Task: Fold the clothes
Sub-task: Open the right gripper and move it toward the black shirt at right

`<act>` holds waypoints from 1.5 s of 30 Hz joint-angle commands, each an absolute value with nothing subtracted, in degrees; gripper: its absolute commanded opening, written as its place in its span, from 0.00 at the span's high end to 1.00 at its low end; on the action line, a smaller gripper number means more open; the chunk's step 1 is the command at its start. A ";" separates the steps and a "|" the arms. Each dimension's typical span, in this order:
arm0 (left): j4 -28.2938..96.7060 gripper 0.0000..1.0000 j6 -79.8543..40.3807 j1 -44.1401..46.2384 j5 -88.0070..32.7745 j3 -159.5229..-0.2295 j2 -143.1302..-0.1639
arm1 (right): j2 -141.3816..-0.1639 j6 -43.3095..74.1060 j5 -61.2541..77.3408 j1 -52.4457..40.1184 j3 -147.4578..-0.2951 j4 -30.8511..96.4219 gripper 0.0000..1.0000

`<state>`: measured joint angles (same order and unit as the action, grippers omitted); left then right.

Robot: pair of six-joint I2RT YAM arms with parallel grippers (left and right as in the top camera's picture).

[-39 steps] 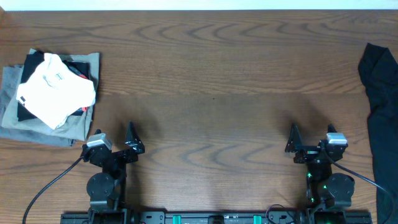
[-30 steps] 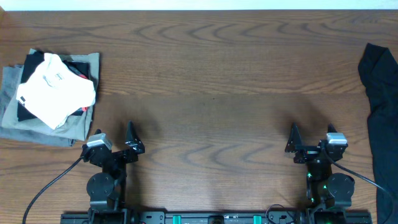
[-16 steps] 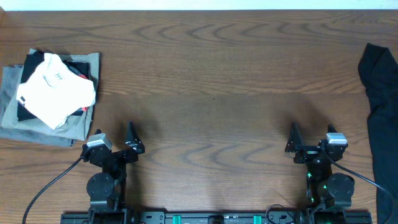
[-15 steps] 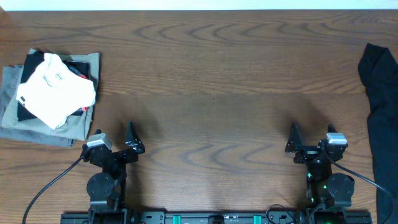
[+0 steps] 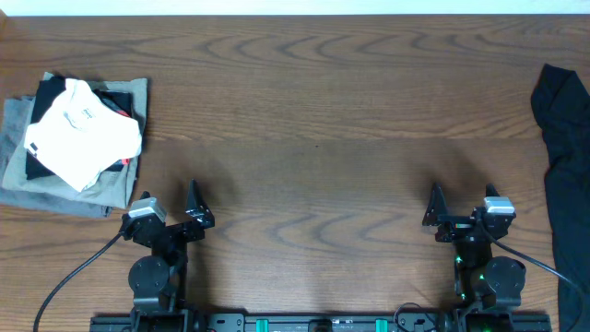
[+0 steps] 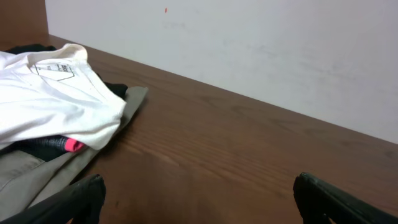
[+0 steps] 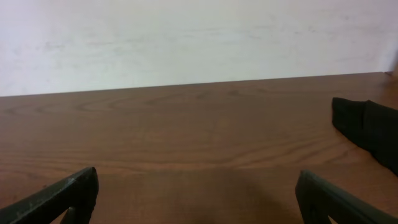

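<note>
Right pincer point(image 7: 198, 194) gapes near the crumpled, draped black T-shirt point(image 5: 564, 157).

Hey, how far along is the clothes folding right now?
Looks done: at the table's left edge, a white folded garment sits on top of a grey-olive folded garment. In hand: nothing; the left gripper and right gripper are both open and empty at the near edge. Left to do: the black T-shirt lies rumpled and unfolded at the right edge, with the right gripper near it.
</note>
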<state>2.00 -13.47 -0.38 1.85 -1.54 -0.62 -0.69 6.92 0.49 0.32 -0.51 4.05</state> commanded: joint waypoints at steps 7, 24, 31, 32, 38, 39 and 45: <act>3.99 0.02 -12.53 -0.69 2.13 -0.23 -0.36 | -0.38 6.15 0.86 0.54 -0.30 4.19 0.01; 3.99 0.02 -12.53 -0.69 2.13 -0.23 -0.36 | -0.38 6.17 0.89 0.54 -0.30 4.16 0.01; 3.99 0.02 -12.53 -0.69 2.13 -0.23 -0.34 | -0.38 31.35 21.15 0.51 -0.30 1.04 0.01; 3.99 0.02 -12.53 -0.69 2.13 -0.23 -0.34 | -0.38 33.23 22.06 0.51 -0.30 1.10 0.01; 3.97 0.02 -12.53 -0.69 2.13 -0.23 -0.34 | -0.38 35.53 23.51 0.51 -0.32 -0.95 0.01; 3.99 0.02 -12.53 -0.69 2.13 -0.23 -0.36 | -0.38 35.27 24.10 0.51 -0.32 -3.03 0.01; 3.99 0.02 -12.53 -0.69 2.13 -0.23 -0.36 | -0.62 30.76 17.47 0.51 -2.09 -12.47 0.01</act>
<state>2.04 -13.45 -0.38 1.69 -1.54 -0.62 -0.67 32.03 21.82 0.30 -0.58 -12.27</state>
